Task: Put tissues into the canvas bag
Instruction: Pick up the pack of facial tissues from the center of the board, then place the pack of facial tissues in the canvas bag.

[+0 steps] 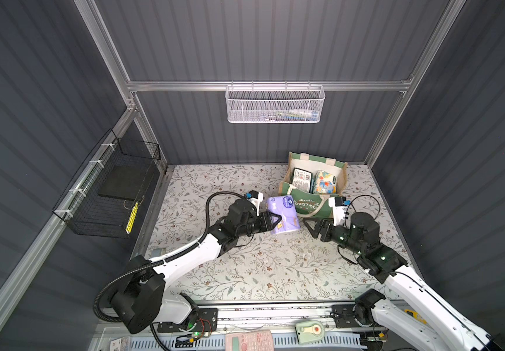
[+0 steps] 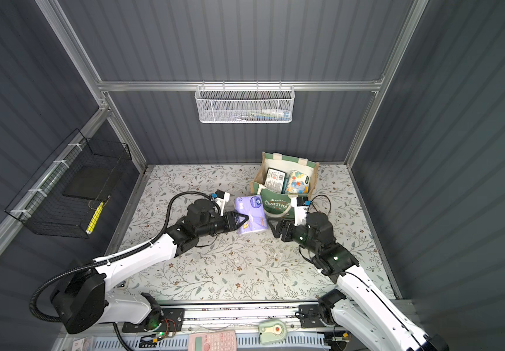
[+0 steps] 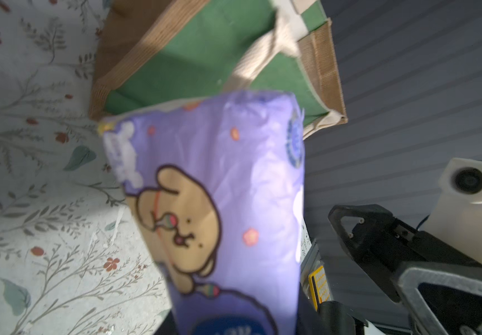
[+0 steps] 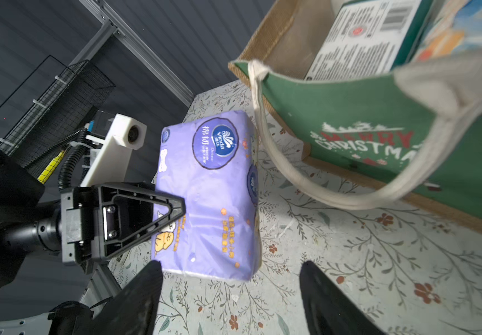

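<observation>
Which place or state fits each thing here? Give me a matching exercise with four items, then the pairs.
1 purple tissue pack
2 cartoon tissue pack
3 right gripper
4 pink calculator

A inside the canvas bag
B jaws open, empty
C front edge, off the floral mat
D held by the left gripper

Pairs: 1-D, 2-A, 3-B, 4-C

Both top views look down from high; wrist views closely share the purple pack [image 4: 213, 188].
</observation>
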Controlling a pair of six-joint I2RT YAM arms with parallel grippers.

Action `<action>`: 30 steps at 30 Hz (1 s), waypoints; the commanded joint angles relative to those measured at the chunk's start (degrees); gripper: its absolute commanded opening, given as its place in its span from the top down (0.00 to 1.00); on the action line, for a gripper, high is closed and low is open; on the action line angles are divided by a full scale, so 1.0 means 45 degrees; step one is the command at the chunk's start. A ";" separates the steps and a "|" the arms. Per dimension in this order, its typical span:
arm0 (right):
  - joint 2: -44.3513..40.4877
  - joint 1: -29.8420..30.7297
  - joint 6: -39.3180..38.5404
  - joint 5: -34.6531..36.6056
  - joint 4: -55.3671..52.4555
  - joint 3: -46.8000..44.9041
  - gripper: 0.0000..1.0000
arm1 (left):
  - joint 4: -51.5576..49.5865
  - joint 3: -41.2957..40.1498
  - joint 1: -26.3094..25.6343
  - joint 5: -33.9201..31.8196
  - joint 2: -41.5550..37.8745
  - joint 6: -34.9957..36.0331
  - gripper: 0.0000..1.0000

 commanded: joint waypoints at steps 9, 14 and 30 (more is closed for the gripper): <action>-0.0410 -0.2979 -0.0512 -0.1488 -0.1815 0.2513 0.16 | -0.2488 0.5782 0.0509 0.1622 0.1947 0.2284 0.64; -0.0134 -0.4284 -0.0885 -0.1756 -0.2193 0.3386 0.14 | -0.3457 0.9015 0.0700 0.2184 0.4132 0.2835 0.65; 0.0987 -0.6551 -0.1035 -0.2265 -0.1974 0.3556 0.13 | -0.8091 1.7336 0.0749 0.1842 1.0960 0.4428 0.66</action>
